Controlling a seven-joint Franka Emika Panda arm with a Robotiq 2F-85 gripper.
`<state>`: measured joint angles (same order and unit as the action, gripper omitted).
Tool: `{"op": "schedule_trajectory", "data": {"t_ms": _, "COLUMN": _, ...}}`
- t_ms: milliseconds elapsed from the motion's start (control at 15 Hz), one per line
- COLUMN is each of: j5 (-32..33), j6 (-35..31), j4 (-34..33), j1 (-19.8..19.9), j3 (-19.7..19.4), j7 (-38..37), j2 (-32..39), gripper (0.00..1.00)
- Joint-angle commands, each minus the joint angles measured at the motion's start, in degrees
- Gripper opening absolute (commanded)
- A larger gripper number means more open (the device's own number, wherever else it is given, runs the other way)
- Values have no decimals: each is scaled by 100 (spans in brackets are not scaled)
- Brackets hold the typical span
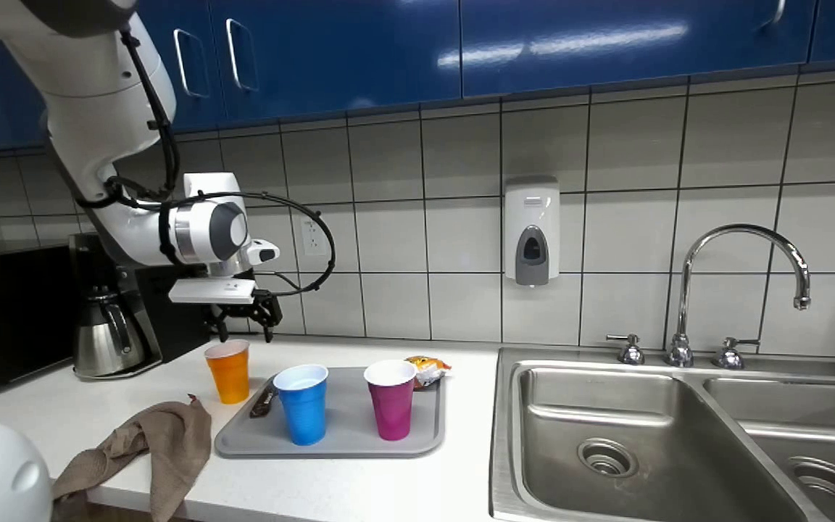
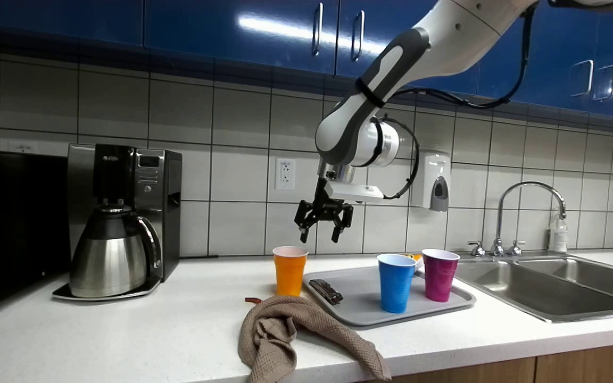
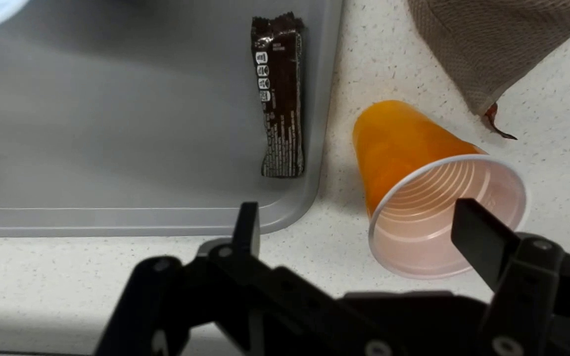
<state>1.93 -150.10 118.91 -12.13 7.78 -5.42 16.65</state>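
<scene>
My gripper (image 2: 320, 236) stands open with nothing between its fingers, in the air above the counter by the orange cup (image 2: 289, 271). In the wrist view that orange cup (image 3: 403, 143) is seen from above, one dark finger (image 3: 483, 237) overlapping its rim in the picture. Both exterior views show it upright and apart from the gripper. Beside it lies a grey tray (image 1: 341, 449). On this tray are a blue cup (image 1: 304, 406), a magenta cup (image 1: 391, 406), a dark wrapped bar (image 3: 280, 99) and an orange and white packet (image 1: 428, 370), partly hidden behind the magenta cup.
A crumpled brown cloth (image 2: 285, 330) lies at the counter's front edge, with a small red scrap (image 2: 253, 300) beside it. A coffee maker (image 2: 115, 239) stands to one side, a steel sink (image 1: 606, 428) with a tall faucet (image 1: 740, 230) to the other. Blue cabinets (image 1: 338, 58) hang above.
</scene>
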Motion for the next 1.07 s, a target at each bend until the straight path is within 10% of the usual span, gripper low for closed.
{"op": "schedule_trajectory", "data": {"t_ms": 0, "j5": 170, "j6": 1, "j4": -346, "j1": -38, "j3": -6, "j7": 75, "j2": 283, "gripper": 100}}
{"op": "schedule_trajectory", "data": {"t_ms": 1000, "j5": 551, "j6": 37, "j4": -1014, "j1": -260, "j3": -123, "j7": 17, "j2": 1066, "gripper": 100}}
